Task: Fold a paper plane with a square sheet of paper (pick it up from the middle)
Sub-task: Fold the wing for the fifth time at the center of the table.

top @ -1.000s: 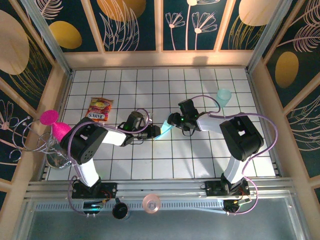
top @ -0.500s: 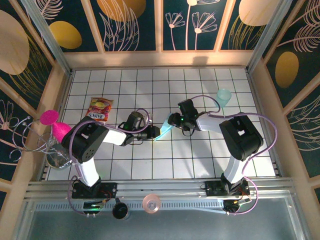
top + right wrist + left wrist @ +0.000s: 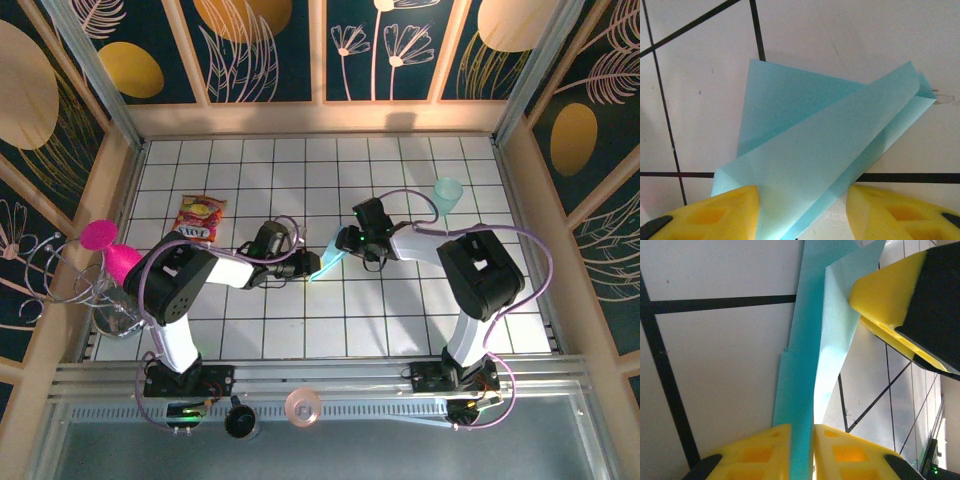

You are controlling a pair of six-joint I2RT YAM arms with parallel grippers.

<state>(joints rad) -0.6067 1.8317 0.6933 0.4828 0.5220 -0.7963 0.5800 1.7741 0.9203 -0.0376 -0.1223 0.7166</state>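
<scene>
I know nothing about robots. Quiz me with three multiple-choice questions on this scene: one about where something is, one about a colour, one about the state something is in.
1. Where does the snack packet lie?
A. on top of the paper
B. between the two arm bases
C. on the tiled table, toward its far left

2. What colour is the folded paper?
A. light blue
B. pink
C. white

3. What is the left end effector doing?
A. standing open over bare tiles
B. shut on the folded paper
C. gripping the snack packet

Answers:
1 C, the top view shows it flat on the tiles at the far left.
2 A, both wrist views show it cyan.
3 B, its wrist view shows the yellow fingers pinching the paper between them.
</scene>
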